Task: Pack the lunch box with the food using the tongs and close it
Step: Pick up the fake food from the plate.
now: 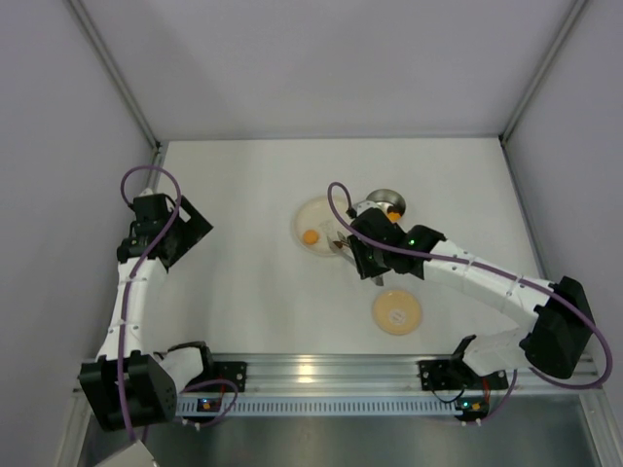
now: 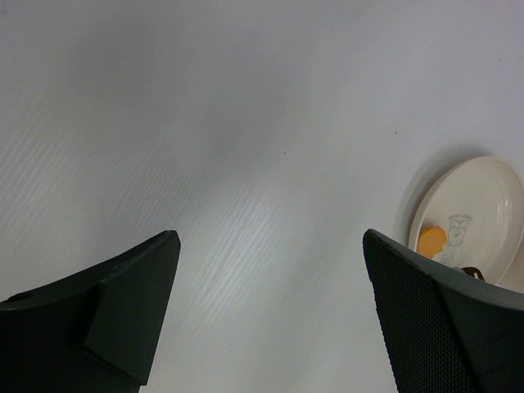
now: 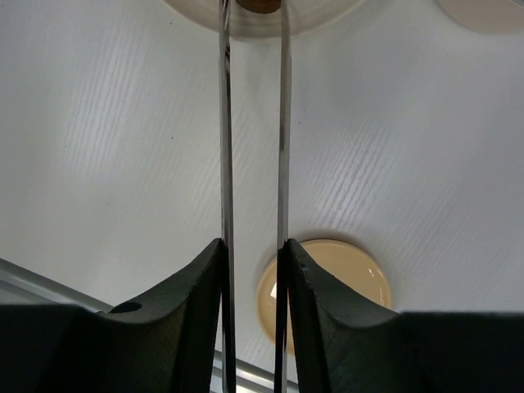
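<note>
Top view: right arm reaches from lower right toward frame centre. Right gripper (image 3: 252, 250) is closed part-way on the tongs (image 3: 226, 147), one finger pressing each blade from outside. The blades stay slightly apart and run parallel up to the top edge of the right wrist view.

Tong tips are over the near rim of the plate (image 1: 316, 216). A brown piece (image 3: 259, 4) sits between the tips, cut off by the frame edge; cannot tell if it is clear of the plate.

Orange piece (image 1: 311, 236) lies on the plate, left of the tongs and apart from them.

Box (image 1: 384, 199) stands just right of the plate, above the gripper in the top view and partly hidden by the arm. Steel interior shows; contents not readable.

Lid (image 1: 396, 311) lies flat on the table (image 1: 243, 195), below the gripper, apart from box and plate.

Left gripper (image 2: 270, 241) is at left of the top view, well apart from the plate. Fingers are spread wide, with nothing between them and bare table beneath.
</note>
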Action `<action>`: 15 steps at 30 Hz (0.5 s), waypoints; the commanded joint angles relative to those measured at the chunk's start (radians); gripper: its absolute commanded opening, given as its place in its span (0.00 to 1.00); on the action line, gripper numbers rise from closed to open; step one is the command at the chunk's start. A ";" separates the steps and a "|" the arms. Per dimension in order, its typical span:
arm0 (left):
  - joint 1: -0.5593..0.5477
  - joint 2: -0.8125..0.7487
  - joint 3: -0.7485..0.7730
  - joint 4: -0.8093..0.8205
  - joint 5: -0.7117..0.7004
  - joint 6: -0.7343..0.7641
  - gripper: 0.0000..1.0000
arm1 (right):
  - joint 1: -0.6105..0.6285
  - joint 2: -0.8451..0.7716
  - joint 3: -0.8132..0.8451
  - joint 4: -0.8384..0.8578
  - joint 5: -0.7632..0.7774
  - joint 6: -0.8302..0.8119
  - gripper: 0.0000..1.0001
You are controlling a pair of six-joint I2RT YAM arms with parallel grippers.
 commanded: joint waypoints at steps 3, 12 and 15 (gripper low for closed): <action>-0.002 -0.011 -0.013 0.041 -0.003 0.009 0.99 | 0.012 -0.004 0.033 0.035 0.022 0.007 0.29; -0.002 -0.011 -0.013 0.041 -0.003 0.010 0.99 | 0.009 -0.019 0.087 0.009 0.087 0.006 0.26; -0.002 -0.010 -0.012 0.041 -0.003 0.010 0.98 | -0.011 -0.033 0.116 0.001 0.107 -0.005 0.26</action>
